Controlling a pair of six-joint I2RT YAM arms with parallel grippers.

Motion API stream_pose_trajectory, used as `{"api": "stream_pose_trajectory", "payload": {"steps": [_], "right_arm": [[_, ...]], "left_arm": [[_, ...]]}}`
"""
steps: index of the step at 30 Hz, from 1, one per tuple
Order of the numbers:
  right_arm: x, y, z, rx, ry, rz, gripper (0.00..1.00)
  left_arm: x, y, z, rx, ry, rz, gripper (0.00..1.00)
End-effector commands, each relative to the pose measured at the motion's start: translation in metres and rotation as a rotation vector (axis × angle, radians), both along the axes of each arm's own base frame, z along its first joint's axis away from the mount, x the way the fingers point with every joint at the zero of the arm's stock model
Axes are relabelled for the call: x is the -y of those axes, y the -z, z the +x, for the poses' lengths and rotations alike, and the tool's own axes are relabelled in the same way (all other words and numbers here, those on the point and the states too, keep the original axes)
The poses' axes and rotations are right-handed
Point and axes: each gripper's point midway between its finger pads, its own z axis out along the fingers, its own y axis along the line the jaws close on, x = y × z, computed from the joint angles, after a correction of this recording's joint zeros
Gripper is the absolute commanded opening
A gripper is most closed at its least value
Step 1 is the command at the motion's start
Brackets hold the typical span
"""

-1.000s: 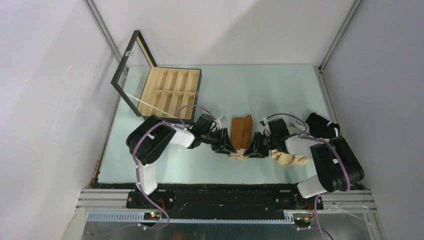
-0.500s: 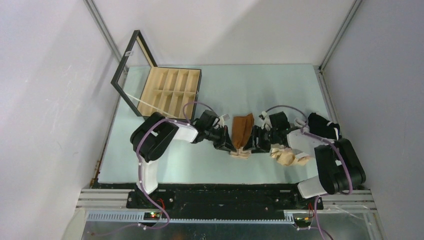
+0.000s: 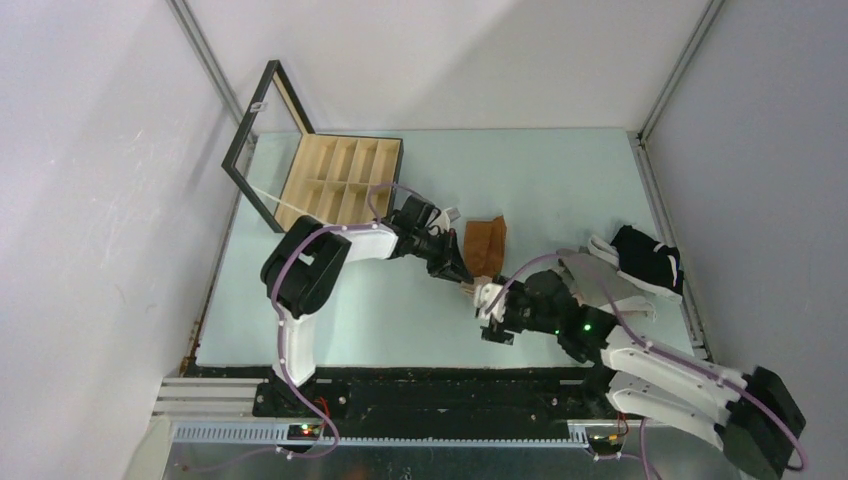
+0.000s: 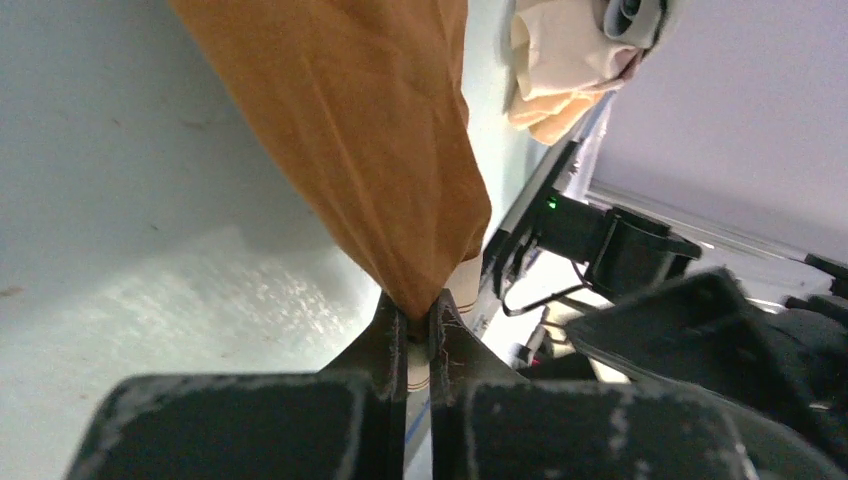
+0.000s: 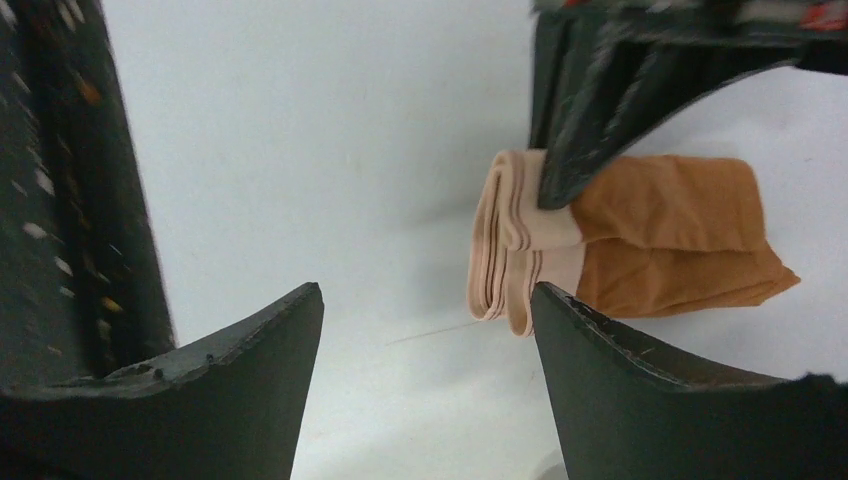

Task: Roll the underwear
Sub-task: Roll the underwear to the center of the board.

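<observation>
A folded rust-brown underwear [image 3: 485, 241] with a pale waistband lies mid-table. My left gripper [image 3: 463, 279] is shut on its near end, and the left wrist view shows the brown cloth [image 4: 372, 130] pinched between the jaws of the left gripper [image 4: 420, 315]. My right gripper [image 3: 493, 322] hovers just near of the garment, open and holding nothing. Through the wide gap of the right gripper [image 5: 427, 292] I see bare table, with the underwear [image 5: 680, 240] past its right finger. A black underwear with white trim [image 3: 645, 257] lies at the right. A beige one [image 4: 560, 75] shows in the left wrist view.
A black-framed wooden box with compartments [image 3: 340, 183] stands at the back left, its lid [image 3: 262, 140] raised. Pale cloth [image 3: 598, 278] lies beside the black garment, partly under the right arm. Walls close in the table on three sides.
The left gripper has closed on the brown underwear's near end and shifted slightly away. The right gripper has opened, let go and risen.
</observation>
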Motion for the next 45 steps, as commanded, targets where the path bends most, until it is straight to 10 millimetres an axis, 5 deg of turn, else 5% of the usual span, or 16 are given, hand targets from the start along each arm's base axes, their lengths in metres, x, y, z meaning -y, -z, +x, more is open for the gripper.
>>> {"api": "stream_pose_trajectory", "payload": {"steps": [1, 21, 45], "right_arm": [[-0.011, -0.013, 0.035, 0.335, -0.026, -0.076, 0.8], [-0.042, 0.016, 0.026, 0.42, -0.117, -0.134, 0.74], [-0.031, 0.056, 0.058, 0.415, -0.058, -0.303, 0.63]], "left_arm": [[0.005, -0.012, -0.013, -0.119, 0.022, -0.051, 0.0], [0.002, -0.002, -0.018, -0.174, -0.023, -0.017, 0.0], [0.014, 0.0, -0.026, -0.234, 0.008, -0.065, 0.0]]}}
